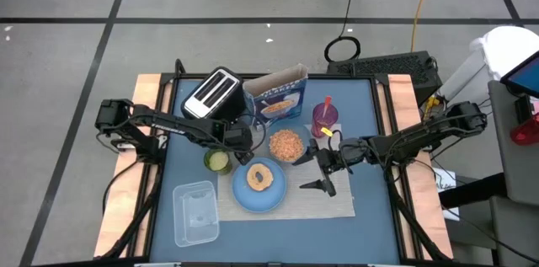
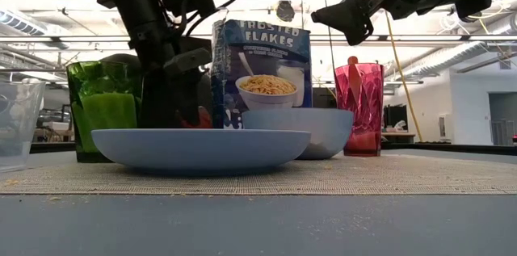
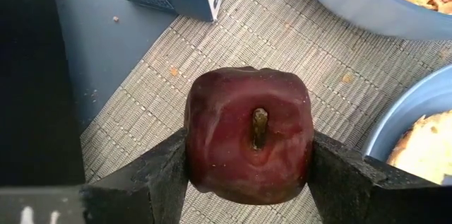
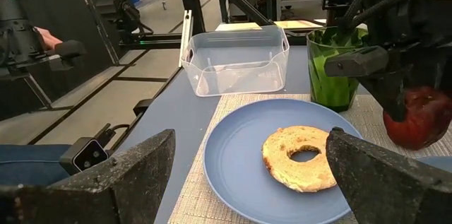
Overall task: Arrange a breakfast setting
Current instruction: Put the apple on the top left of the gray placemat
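My left gripper (image 1: 243,149) is shut on the small dark-red fruit (image 3: 247,136) over the beige placemat (image 1: 328,204), between the blue cereal box (image 1: 278,98), the blue bowl (image 1: 286,144) of flakes and the light-blue plate (image 1: 240,189). The plate carries a bagel (image 4: 302,157). My right gripper (image 1: 312,173) is open and empty above the placemat, just right of the plate. The purple cup (image 1: 324,117) stands right of the box, and the spoon's orange handle (image 1: 328,104) sticks out of it. My left gripper pinches the fruit's two opposite sides (image 3: 194,146) between its two fingers (image 3: 152,178). The fingers come from above, pointing down. The fruit's stem end (image 3: 259,126) faces up toward the wrist. The fruit hangs just over the placemat; it also shows in the right wrist view (image 4: 417,118).
A green cup (image 1: 217,160) stands left of the plate, close to my left gripper. A toaster (image 1: 214,94) stands at the far left and a clear plastic container (image 1: 195,212) at the near left. Bare blue table (image 1: 370,124) lies to the right.
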Controlling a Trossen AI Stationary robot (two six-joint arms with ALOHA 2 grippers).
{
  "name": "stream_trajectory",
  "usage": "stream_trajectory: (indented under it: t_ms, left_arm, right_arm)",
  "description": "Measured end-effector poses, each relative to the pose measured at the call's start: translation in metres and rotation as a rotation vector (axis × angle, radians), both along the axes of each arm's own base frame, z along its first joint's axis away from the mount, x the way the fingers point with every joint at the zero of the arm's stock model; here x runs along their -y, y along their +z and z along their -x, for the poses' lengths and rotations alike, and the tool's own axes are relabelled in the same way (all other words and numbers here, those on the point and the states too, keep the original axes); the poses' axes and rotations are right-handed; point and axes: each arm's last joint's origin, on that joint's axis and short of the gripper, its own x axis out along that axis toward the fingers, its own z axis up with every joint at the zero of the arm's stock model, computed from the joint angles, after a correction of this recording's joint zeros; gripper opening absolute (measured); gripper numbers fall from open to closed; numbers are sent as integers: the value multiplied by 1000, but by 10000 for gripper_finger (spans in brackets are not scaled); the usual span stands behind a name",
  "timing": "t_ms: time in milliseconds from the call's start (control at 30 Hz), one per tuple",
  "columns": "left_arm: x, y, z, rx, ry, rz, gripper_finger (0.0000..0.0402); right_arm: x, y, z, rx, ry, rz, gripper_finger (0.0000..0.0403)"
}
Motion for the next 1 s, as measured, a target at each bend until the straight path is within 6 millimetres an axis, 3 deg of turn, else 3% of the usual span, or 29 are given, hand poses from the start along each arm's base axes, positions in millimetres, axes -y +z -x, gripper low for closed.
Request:
stream_trajectory:
  t_ms: [1000]
  left_arm:
    - [0, 1, -4, 41, 0, -1, 244]
  right_arm:
    - [0, 0, 0, 0, 0, 0, 352]
